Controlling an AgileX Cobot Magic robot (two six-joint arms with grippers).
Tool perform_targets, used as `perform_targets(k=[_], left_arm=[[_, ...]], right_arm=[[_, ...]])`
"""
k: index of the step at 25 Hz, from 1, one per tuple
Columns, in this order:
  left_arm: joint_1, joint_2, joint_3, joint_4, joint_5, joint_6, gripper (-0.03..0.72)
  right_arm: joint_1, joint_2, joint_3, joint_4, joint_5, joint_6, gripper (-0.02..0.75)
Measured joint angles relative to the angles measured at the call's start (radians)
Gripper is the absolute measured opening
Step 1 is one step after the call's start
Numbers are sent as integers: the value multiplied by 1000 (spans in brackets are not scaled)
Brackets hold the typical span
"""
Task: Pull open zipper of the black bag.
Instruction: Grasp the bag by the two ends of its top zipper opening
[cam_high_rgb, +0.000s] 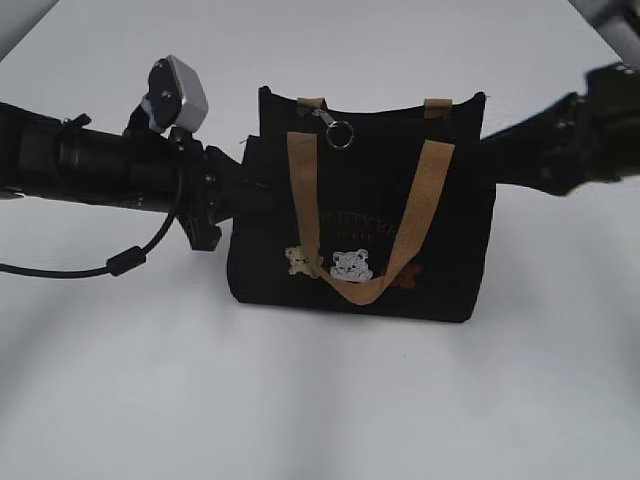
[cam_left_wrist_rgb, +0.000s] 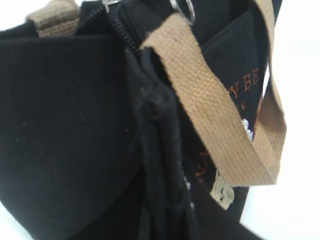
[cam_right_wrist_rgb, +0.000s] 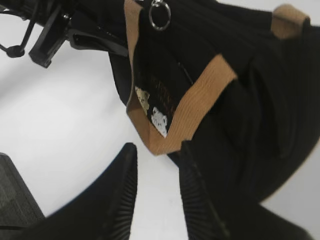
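The black bag (cam_high_rgb: 440, 250) stands upright mid-table, with tan handles (cam_high_rgb: 305, 190) and bear patches (cam_high_rgb: 350, 266) on its front. Its zipper pull with a silver key ring (cam_high_rgb: 340, 134) hangs near the left end of the top edge. The ring also shows in the wrist views (cam_left_wrist_rgb: 182, 9) (cam_right_wrist_rgb: 160, 15). My left gripper (cam_high_rgb: 240, 190) is pressed into the bag's left side. Its dark fingers blend with the fabric, and the side seam (cam_left_wrist_rgb: 155, 150) is pinched between them. My right gripper (cam_right_wrist_rgb: 157, 147) stands open beside the bag's right upper corner.
The white table (cam_high_rgb: 320, 400) runs all round the bag. The left arm's cable (cam_high_rgb: 120, 262) loops over it at the left, and its wrist camera (cam_high_rgb: 180, 92) rises above the arm. The right arm (cam_high_rgb: 560, 140) reaches in in front of the bag's right edge.
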Motion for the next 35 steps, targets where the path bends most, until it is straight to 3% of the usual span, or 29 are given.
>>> perform_targets(k=[8, 13, 20, 29, 31, 35], left_arm=[[0, 1, 0, 0, 0, -1, 63], [0, 1, 0, 0, 0, -3, 63], [0, 1, -1, 0, 0, -3, 63], [0, 2, -1, 1, -1, -3, 63], [0, 2, -1, 2, -1, -3, 63], [0, 2, -1, 6, -7, -3, 63]], right_arm=[[178, 329, -350, -60, 9, -47, 235], [263, 404, -451, -161, -38, -86, 235], [281, 413, -455, -197, -177, -126, 235], [281, 457, -456, -201, -163, -128, 232], [281, 457, -457, -201, -162, -128, 193], [281, 457, -460, -201, -162, -94, 18]])
